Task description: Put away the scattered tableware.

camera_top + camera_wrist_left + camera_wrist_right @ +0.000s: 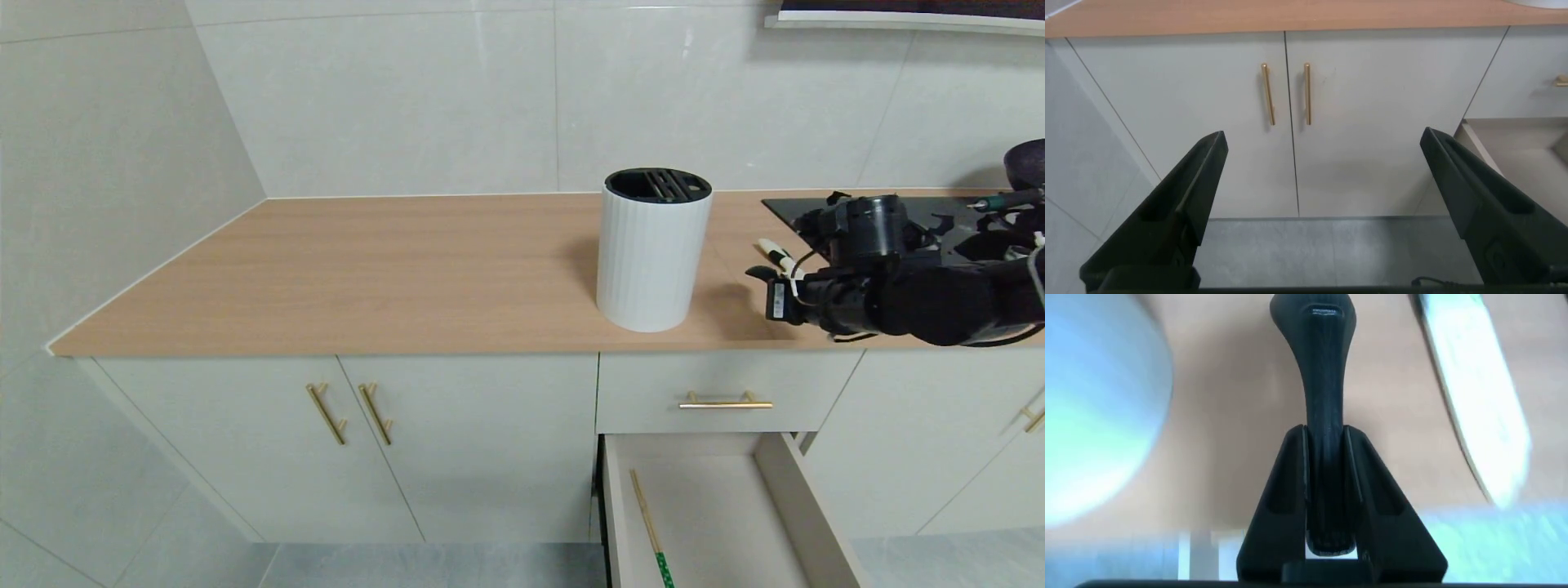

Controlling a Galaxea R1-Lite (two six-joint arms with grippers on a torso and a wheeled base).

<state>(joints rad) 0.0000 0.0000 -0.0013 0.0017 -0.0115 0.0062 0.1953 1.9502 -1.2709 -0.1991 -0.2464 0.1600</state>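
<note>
My right end effector is clamped on a black handle at the head view's mid-right, near the white holder on the worktop. My left end effector is spread apart.

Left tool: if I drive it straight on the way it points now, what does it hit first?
Probably the cabinet doors under the countertop, near their two gold handles: the open left tool faces them with nothing visible between. Depth is unclear from the wrist view.
</note>
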